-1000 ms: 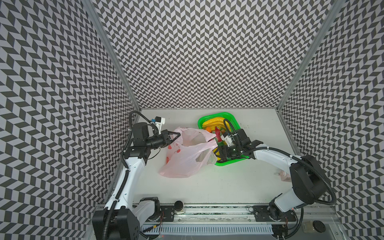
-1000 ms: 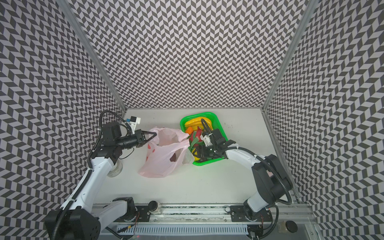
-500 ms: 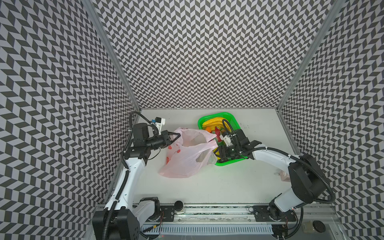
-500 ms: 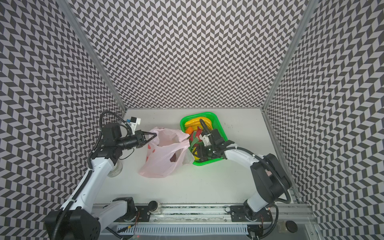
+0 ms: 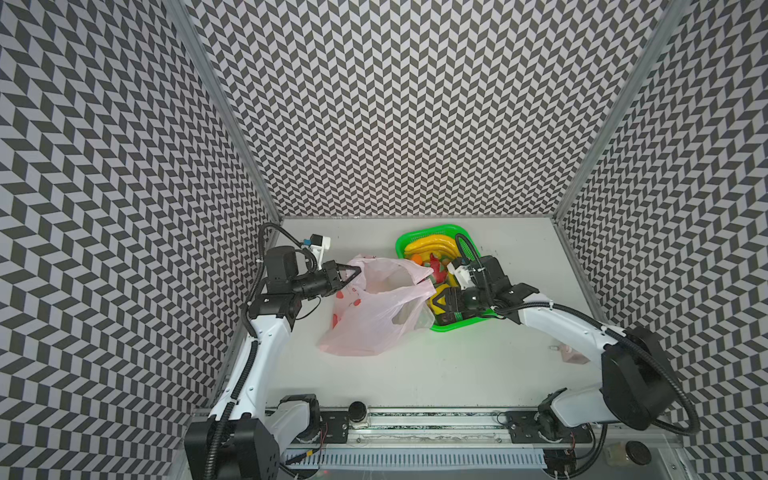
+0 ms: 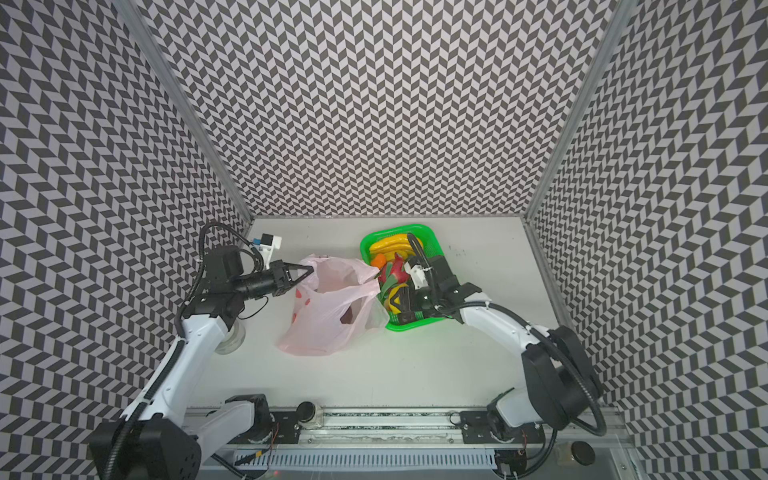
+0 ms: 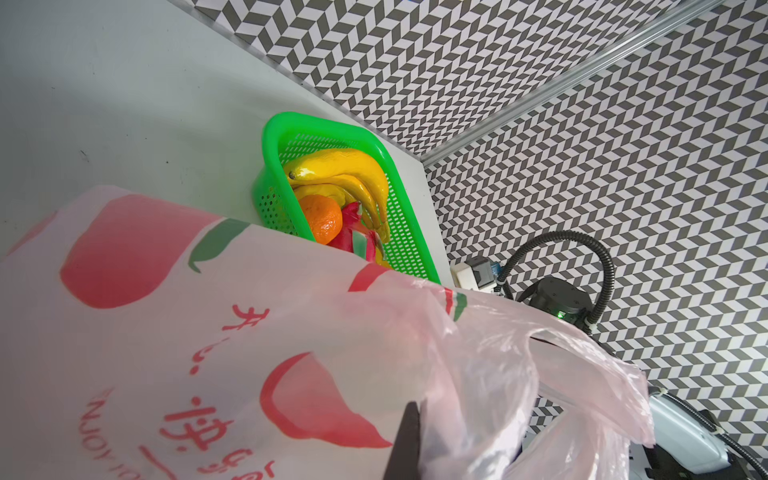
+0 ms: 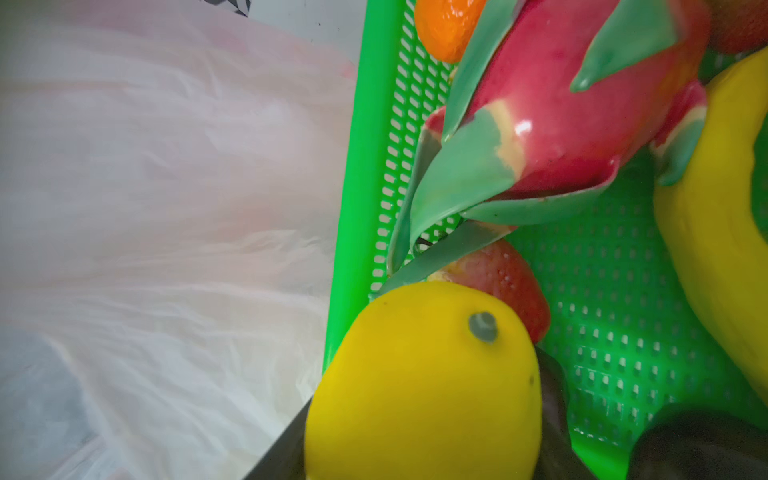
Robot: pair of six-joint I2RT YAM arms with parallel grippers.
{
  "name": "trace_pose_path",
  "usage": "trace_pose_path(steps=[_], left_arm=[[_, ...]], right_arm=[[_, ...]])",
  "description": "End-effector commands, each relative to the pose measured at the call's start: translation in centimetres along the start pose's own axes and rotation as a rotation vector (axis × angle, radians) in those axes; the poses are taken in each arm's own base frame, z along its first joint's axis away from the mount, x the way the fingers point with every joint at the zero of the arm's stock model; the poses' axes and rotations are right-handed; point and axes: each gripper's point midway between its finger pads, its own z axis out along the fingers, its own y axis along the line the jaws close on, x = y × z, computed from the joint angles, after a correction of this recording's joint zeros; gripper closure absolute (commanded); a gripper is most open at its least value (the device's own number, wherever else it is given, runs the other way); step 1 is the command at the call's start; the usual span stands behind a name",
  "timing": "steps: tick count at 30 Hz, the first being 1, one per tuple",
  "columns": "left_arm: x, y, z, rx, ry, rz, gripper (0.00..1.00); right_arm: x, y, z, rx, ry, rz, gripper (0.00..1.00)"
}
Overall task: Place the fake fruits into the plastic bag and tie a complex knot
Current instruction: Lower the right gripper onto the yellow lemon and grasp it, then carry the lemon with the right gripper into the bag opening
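2 grippers, both gripping.
My left gripper (image 5: 351, 272) pinches the plastic bag (image 5: 365, 324) rim; my right gripper (image 5: 436, 300) clasps the lemon (image 8: 424, 386) in the green basket (image 5: 436, 227), near-left corner.

Green mesh basket (image 5: 461, 325) on a white table (image 5: 457, 374), boxed in by chevron-patterned walls (image 5: 415, 104).
Sits upright toward the back right of the table, long side running front to back. Small pale-pink item (image 5: 571, 356) near the right edge, well apart from the basket. Clear roll (image 6: 230, 343) close to the left wall in a top view. Metal rail (image 5: 415, 419) along the front edge.
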Motion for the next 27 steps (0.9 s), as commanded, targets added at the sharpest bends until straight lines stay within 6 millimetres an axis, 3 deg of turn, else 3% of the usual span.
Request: trace_pose_path(steps=[1, 6, 13, 27], left_arm=[[-0.2, -0.3, -0.2, 0.01, -0.008, 0.025, 1.0], [-0.2, -0.2, -0.2, 0.009, -0.008, 0.027, 1.0], [-0.3, -0.2, -0.1, 0.008, -0.008, 0.026, 1.0], [-0.3, -0.3, -0.2, 0.006, -0.008, 0.027, 1.0]], right_arm=[[-1.2, 0.0, -1.8, 0.003, -0.077, -0.038, 0.4], [-2.1, 0.5, -3.9, -0.003, -0.16, -0.083, 0.4], [-2.6, 3.4, -6.2, -0.118, -0.241, -0.155, 0.41], [-0.6, 11.2, -9.1, -0.382, -0.317, -0.32, 0.42]])
